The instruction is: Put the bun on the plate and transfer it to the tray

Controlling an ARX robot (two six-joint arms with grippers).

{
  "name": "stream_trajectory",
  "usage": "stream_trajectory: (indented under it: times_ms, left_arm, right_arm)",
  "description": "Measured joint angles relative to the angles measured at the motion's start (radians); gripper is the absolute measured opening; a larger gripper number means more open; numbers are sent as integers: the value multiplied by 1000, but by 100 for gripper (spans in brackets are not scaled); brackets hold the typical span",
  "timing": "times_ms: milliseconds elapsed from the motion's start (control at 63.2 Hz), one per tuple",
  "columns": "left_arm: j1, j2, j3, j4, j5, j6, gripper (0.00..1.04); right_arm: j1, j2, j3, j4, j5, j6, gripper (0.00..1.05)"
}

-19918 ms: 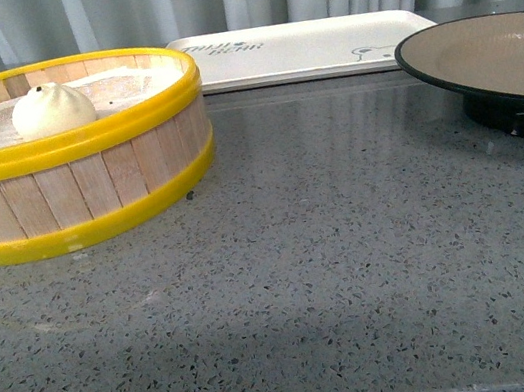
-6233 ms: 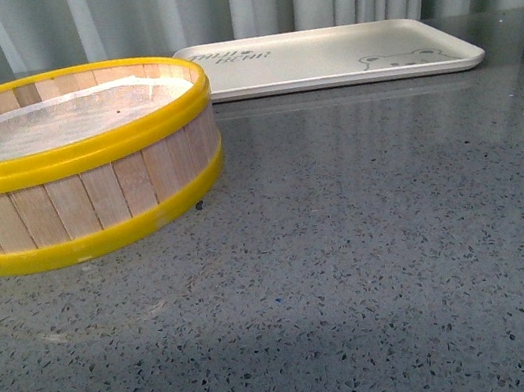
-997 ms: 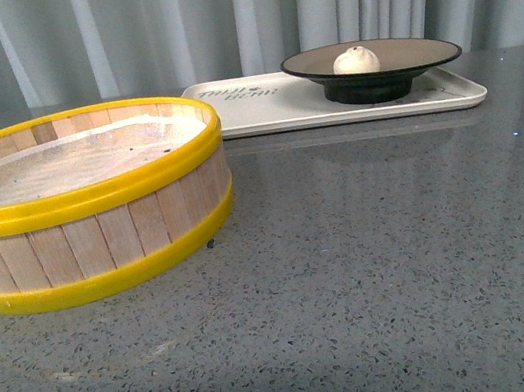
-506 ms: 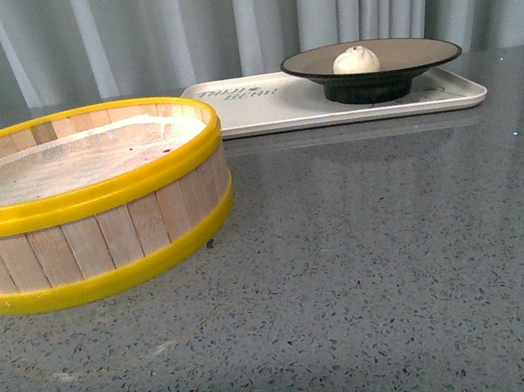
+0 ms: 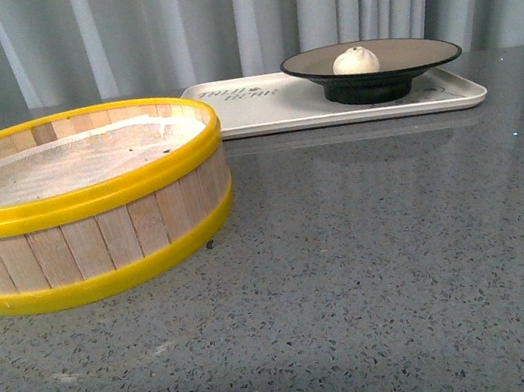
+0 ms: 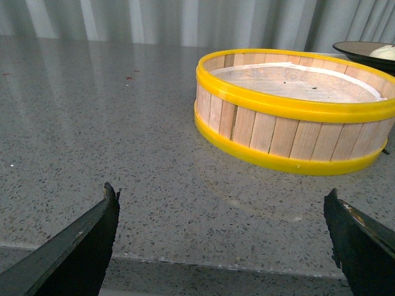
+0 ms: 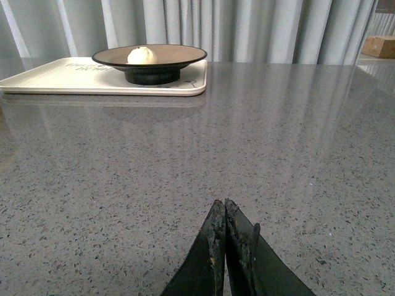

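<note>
Bun [image 5: 356, 61] sits on the plate [image 5: 419, 51], which rests on the tray [image 5: 267, 109]; task looks complete; left end effector [image 6: 222, 237] spread wide, right end effector [image 7: 224, 216] pinched closed, both empty.

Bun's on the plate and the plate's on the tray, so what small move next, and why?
Probably none beyond parking both arms: the bun sits in the plate, which stands on the tray. The left tool is open, the right tool shut and empty, both clear.

front cam low, faces tray [image 5: 256, 106]; wrist cams low; all share plate [image 7: 150, 55].
</note>
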Motion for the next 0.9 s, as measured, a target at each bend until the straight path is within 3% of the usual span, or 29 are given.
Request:
stream_trajectory:
  times_ms: [79,142,237,664,902]
  left_arm:
    - [0,0,0,0,0,0,98]
    - [0,0,0,0,0,0,98]
    - [0,0,0,0,0,0,98]
    - [0,0,0,0,0,0,98]
    - [0,0,0,0,0,0,98]
  right_arm:
    - [0,-1,0,0,0,-1,2]
    - [0,-1,0,0,0,-1,10]
    - [0,-1,0,0,0,-1,30]
    - [0,-1,0,0,0,0,98]
    - [0,-1,0,0,0,0,96]
